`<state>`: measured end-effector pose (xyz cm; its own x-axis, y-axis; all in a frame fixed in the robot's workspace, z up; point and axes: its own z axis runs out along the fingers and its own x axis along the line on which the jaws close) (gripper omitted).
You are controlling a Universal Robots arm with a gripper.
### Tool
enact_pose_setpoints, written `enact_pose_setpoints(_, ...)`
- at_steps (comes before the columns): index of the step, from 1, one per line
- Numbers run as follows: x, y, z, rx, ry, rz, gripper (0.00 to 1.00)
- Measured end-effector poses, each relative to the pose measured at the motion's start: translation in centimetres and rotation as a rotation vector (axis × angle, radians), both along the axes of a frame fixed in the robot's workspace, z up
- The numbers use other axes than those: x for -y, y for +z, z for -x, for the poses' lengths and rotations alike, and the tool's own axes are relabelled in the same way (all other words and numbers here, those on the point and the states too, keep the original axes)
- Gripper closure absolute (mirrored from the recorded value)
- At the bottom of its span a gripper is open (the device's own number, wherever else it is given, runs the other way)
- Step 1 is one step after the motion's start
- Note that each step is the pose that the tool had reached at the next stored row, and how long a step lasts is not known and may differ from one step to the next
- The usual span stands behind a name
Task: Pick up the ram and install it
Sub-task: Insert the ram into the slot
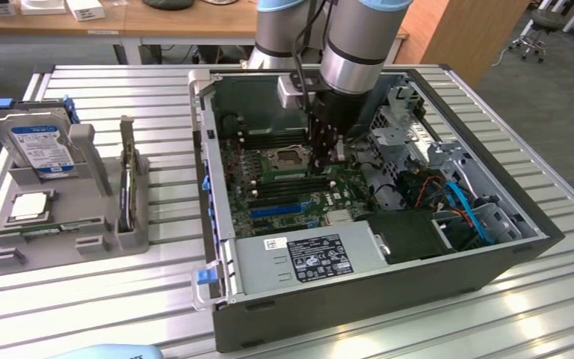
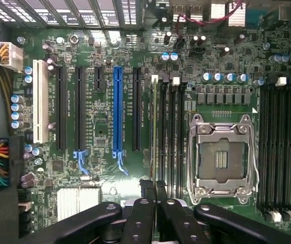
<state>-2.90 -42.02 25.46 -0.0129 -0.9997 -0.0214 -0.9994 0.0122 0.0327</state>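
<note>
In the wrist view the ram (image 2: 154,127) shows edge-on as a thin green strip that runs straight out from my gripper (image 2: 154,187). The black fingers are shut on its near end. The strip lies along the memory slot farthest from the empty processor socket (image 2: 219,155) in the bank beside it. How deep it sits in that slot I cannot tell. In the exterior view my gripper (image 1: 324,158) reaches straight down into the open computer case (image 1: 367,299), just over the motherboard (image 1: 277,191) beside the socket.
On the exterior view's left a grey tray (image 1: 98,217) holds a hard drive (image 1: 39,146) and a square silver processor (image 1: 30,206). Inside the case are a power supply (image 1: 307,258), blue cables (image 1: 466,209) and a drive cage (image 1: 406,127). A second memory bank (image 2: 278,147) lies past the socket.
</note>
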Motion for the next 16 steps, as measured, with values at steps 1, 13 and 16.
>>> enact_pose_setpoints(1,0.0,-0.09,0.0,0.0,0.0,0.0,0.88)
enact_pose_setpoints(13,0.13,-0.44,0.01,0.0,0.0,-0.0001,0.88)
enact_pose_setpoints(16,0.13,-0.76,0.01,0.0001,0.0,-0.0001,0.88)
